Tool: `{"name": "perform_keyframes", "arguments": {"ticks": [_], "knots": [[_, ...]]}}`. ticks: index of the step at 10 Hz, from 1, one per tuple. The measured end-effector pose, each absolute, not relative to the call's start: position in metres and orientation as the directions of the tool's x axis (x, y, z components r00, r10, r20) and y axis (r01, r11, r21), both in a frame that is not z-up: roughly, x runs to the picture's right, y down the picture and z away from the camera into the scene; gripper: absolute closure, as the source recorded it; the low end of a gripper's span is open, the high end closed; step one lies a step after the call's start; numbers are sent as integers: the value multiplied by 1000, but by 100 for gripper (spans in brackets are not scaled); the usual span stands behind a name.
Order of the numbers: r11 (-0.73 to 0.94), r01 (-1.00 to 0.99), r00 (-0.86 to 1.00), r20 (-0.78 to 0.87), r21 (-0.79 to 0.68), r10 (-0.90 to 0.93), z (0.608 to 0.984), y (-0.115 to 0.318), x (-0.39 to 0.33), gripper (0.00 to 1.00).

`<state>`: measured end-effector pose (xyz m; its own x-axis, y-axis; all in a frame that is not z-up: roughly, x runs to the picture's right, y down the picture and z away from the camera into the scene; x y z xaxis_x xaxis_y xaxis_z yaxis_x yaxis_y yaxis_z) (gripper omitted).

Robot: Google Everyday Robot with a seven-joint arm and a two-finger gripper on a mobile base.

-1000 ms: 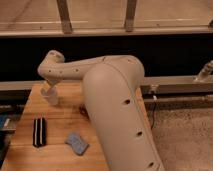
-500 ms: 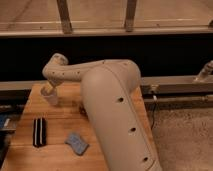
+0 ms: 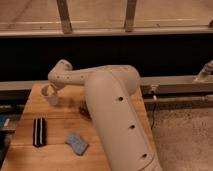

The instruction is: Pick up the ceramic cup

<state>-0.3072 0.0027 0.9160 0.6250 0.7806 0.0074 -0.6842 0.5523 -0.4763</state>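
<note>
Far left on the wooden table [image 3: 55,155], a black striped object [image 3: 39,131] lay flat. Just right and above, the gripper [image 3: 50,93] hung near the table's back-left corner. Jaws' state: cannot tell. The ceramic cup stood upright at the gripper. Right of that, a blue sponge [image 3: 77,143], then the arm [image 3: 115,120].

The robot's arm [image 3: 112,115] is a thick, smooth cream-white shell with rounded joints and a row of small dark holes, narrowing toward the gripper [image 3: 50,94] at the frame's left, apparently the same pale colour.
</note>
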Motion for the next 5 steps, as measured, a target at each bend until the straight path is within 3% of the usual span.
{"name": "perform_keyframes", "arguments": {"ticks": [5], "knots": [[547,-665,625,22,-508,780,905,13,-303,95]]}}
